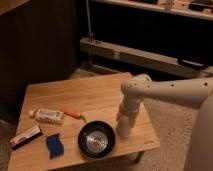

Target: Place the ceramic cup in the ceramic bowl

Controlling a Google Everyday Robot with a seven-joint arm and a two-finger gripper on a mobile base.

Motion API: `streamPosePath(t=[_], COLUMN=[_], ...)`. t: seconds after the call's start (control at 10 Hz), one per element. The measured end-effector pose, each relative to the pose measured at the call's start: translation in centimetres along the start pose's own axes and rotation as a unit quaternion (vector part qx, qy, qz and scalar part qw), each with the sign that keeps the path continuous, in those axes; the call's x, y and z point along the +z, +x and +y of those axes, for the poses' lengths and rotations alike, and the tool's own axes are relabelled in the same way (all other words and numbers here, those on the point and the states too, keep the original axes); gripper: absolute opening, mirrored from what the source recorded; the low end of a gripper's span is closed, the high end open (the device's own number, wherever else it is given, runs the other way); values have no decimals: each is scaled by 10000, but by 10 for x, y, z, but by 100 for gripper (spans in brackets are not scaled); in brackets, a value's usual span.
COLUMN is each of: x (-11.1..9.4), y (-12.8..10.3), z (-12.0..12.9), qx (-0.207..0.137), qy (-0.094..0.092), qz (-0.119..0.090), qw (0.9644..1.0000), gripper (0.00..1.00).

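Observation:
The ceramic cup (124, 132) is a small pale cup standing on the wooden table (75, 97) near its right front corner. My gripper (125, 123) points straight down onto it from the white arm that reaches in from the right, and it hides the cup's top. The ceramic bowl (81, 141) is black with a glossy inside. It sits just left of the cup, close to the table's front edge, and nothing is in it.
A white labelled tube (47, 116) and an orange item (74, 114) lie left of the bowl. A blue sponge (53, 145) and a dark flat bar (25, 136) lie at the front left. A metal rack (150, 55) stands behind the table.

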Motion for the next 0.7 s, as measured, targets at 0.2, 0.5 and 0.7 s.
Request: streamPosePath(t=[0.2,0.5,0.7], x=[4,3,-3], y=[-2,-3,-1], z=[4,2,7], qx=[-50,-45,-151], qy=[-1,4,7], qz=[57,42,-38], qw=[10000,10000,9999], gripper=[1,0,0])
